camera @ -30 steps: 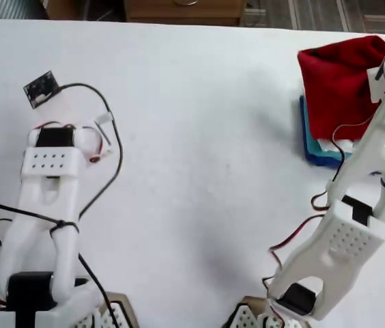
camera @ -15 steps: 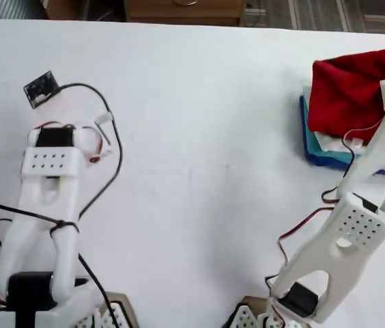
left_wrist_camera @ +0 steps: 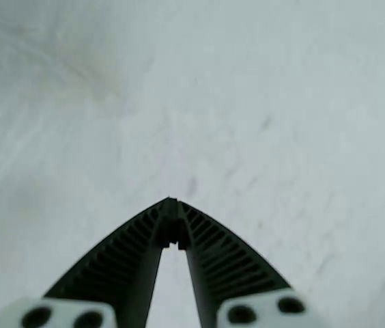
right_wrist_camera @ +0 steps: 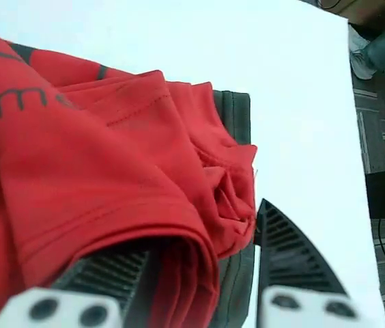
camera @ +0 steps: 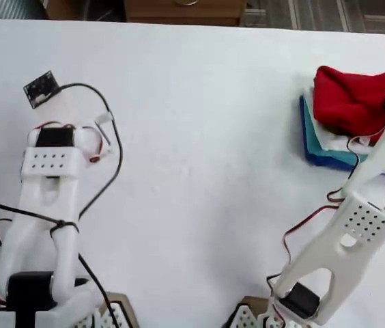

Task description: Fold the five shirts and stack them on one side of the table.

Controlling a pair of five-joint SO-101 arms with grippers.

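Note:
A red shirt (camera: 349, 99) lies bunched on top of a stack of folded shirts (camera: 319, 147) with white, teal and blue layers, at the table's right edge. In the right wrist view, my right gripper (right_wrist_camera: 206, 225) is shut on a fold of the red shirt (right_wrist_camera: 97, 157), with cloth draped over one finger. A dark shirt (right_wrist_camera: 233, 113) shows beneath the red one. The right arm (camera: 363, 225) stretches up to the stack's right side. My left gripper (left_wrist_camera: 170, 205) is shut with nothing in it, hovering over bare table. The left arm (camera: 49, 178) stands at the left.
A small black board (camera: 41, 89) on a black cable (camera: 107, 116) lies on the white table (camera: 206, 137) beyond the left arm. Wooden furniture (camera: 186, 10) stands past the far edge. The table's right edge runs close to the stack.
The right arm has swung rightward, dragging the red shirt to the right and lower, so it now lies flatter on the stack. The left arm has not moved.

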